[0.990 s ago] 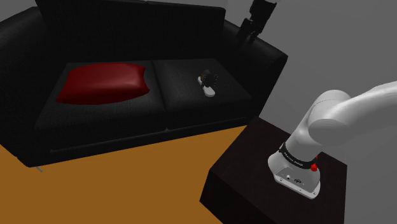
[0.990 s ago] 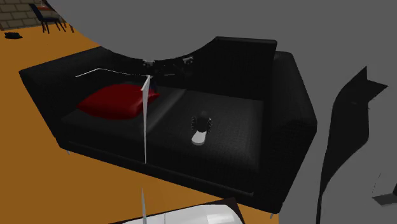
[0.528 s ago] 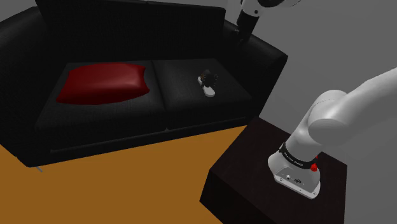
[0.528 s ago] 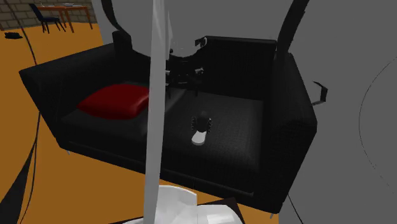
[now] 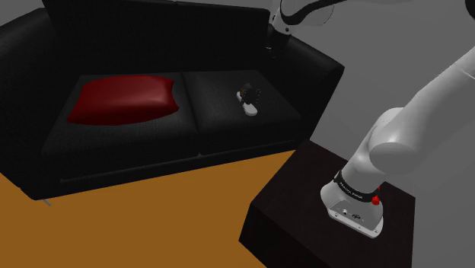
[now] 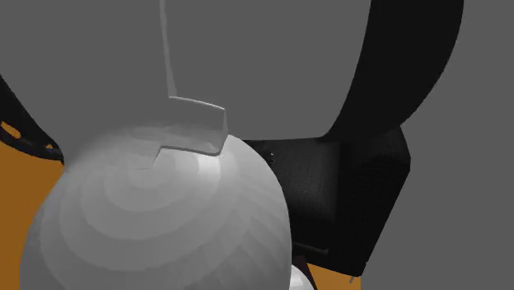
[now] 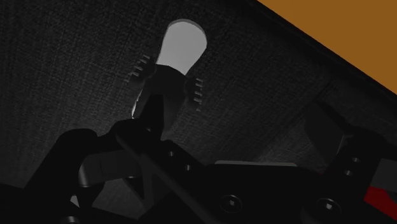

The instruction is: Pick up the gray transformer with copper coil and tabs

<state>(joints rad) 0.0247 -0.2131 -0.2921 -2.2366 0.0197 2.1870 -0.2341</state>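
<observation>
One transformer, a dark ribbed body on a pale rounded tab, lies on the single black sofa's woven-textured seat cushion. One plump red pillow lies at its nine o'clock. The gripper hangs at one o'clock, fingers apart and empty.

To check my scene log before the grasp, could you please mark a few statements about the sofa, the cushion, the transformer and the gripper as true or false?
1. The red cushion lies on the black sofa. True.
2. The transformer sits on that cushion. False: it lies on the other seat, apart from the cushion.
3. The gripper clasps the transformer. False: its fingers stand open, up by the sofa's back, and the transformer lies on the seat.
4. The floor is orange. True.
</observation>
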